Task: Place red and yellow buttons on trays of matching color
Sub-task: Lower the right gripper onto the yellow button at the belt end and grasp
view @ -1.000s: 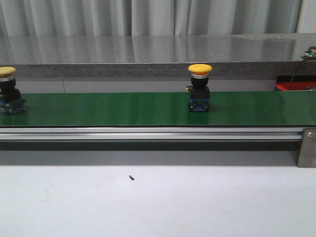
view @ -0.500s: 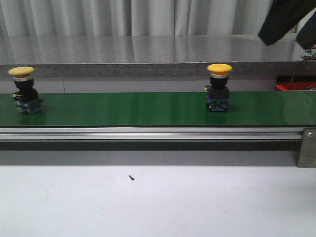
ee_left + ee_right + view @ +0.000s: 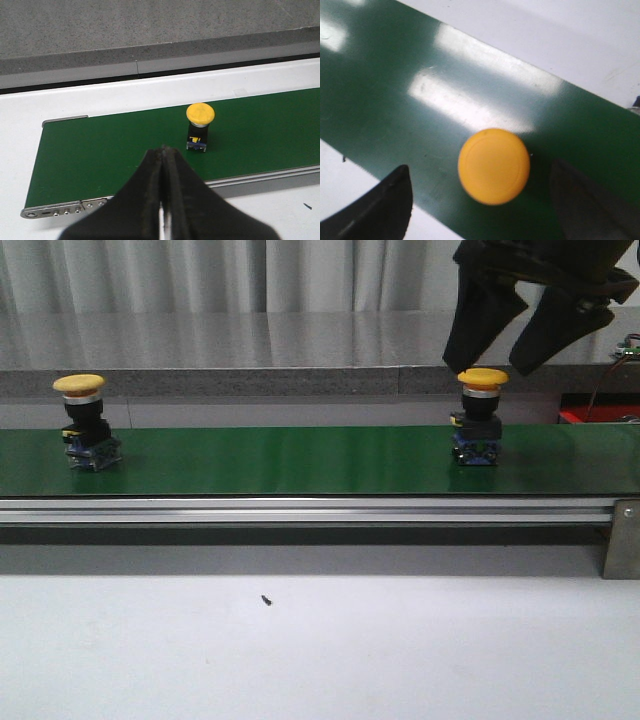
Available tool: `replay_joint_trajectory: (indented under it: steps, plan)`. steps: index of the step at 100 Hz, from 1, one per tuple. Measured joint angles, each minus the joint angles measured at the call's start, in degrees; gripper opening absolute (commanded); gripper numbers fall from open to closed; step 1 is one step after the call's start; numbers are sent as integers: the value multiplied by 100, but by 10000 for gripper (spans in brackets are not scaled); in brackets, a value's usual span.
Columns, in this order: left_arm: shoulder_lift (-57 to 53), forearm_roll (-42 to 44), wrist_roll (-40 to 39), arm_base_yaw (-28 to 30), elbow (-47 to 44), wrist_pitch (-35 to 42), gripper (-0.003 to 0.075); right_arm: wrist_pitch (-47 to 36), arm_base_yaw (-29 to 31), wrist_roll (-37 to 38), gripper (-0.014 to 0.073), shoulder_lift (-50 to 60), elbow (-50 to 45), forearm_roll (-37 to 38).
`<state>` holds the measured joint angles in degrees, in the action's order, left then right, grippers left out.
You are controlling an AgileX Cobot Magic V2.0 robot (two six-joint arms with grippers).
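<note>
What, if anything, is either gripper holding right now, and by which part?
Nothing is held. The right gripper is open above the right yellow button, fingers not touching it. The left gripper is shut on nothing.

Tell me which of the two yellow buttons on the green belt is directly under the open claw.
The yellow button on the right: the right claw hangs open just above its cap. The other button stands far left on the belt, with nothing over it.

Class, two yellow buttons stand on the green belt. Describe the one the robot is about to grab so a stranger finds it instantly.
Find the long green belt running across the front view. Two yellow-capped buttons stand on it, far apart. The target button is the one toward the belt's right end, directly under the open black right pincer; the other button stands alone near the left end.
</note>
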<state>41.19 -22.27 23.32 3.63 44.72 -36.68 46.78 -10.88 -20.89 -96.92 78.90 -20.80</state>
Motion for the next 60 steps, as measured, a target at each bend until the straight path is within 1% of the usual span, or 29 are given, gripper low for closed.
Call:
replay_joint_trajectory:
  steps: [11, 18, 25, 37, 42, 60]
  plan:
    - [0, 0, 0, 0, 0, 0, -19, -38, 0, 268, 568, -347, 219, 381]
    - [0, 0, 0, 0, 0, 0, -19, -49, 0, 390, 535, -528, 310, 579]
    - [0, 0, 0, 0, 0, 0, -19, -49, 0, 437, 452, -665, 352, 706]
    - [0, 0, 0, 0, 0, 0, -20, 110, 0, 448, 239, -742, 379, 787]
    - [0, 0, 0, 0, 0, 0, -19, 147, 0, 448, 189, -742, 404, 831]
    - [0, 0, 10, 0, 0, 4, -19, 733, 137, 448, 190, -645, 472, 831]
